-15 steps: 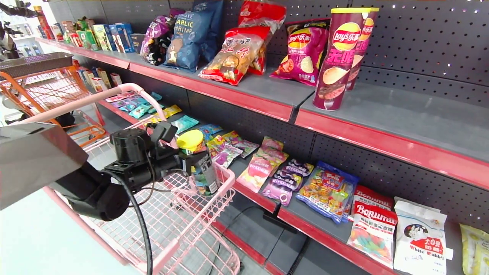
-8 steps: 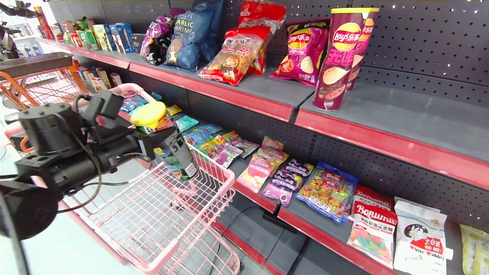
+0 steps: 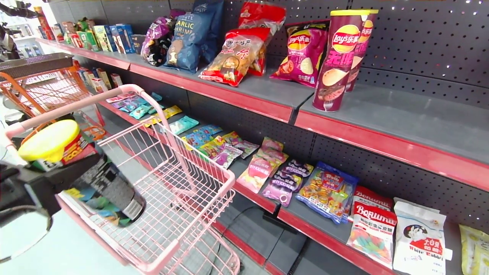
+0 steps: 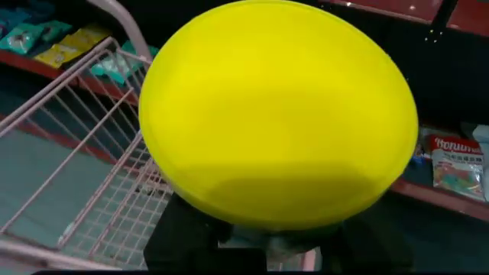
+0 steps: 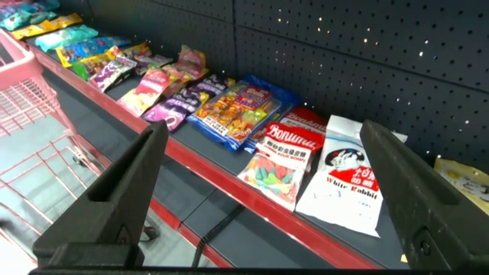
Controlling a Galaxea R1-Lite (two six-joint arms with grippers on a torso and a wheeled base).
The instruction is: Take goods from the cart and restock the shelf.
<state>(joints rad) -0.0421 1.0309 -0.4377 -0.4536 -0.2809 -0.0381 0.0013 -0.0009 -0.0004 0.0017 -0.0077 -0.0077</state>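
A chip can point(image 3: 100, 186) with a yellow lid point(image 3: 49, 139) hangs tilted over the near left corner of the pink cart point(image 3: 214, 168). My left gripper point(image 3: 57, 177) is shut on its body. The left wrist view looks down on the same yellow lid point(image 4: 279, 114), with the left gripper point(image 4: 229, 248) dark beneath it. The upper shelf point(image 3: 386, 114) holds two matching purple chip cans point(image 3: 338, 57) with bare grey board to their right. My right gripper point(image 5: 263, 206) stands open and holds nothing, in front of the lower shelf's candy bags point(image 5: 244, 107).
Snack bags point(image 3: 237, 49) and boxes line the upper shelf to the left of the cans. Candy bags point(image 3: 324, 189) cover the lower shelf point(image 3: 305, 229). An orange cart point(image 3: 46, 86) stands at the far left. A black cable point(image 3: 233, 225) lies on the floor under the shelf.
My left arm has lifted the can out of the cart's far end and carried it left, toward the camera. The shelf goods have not moved.
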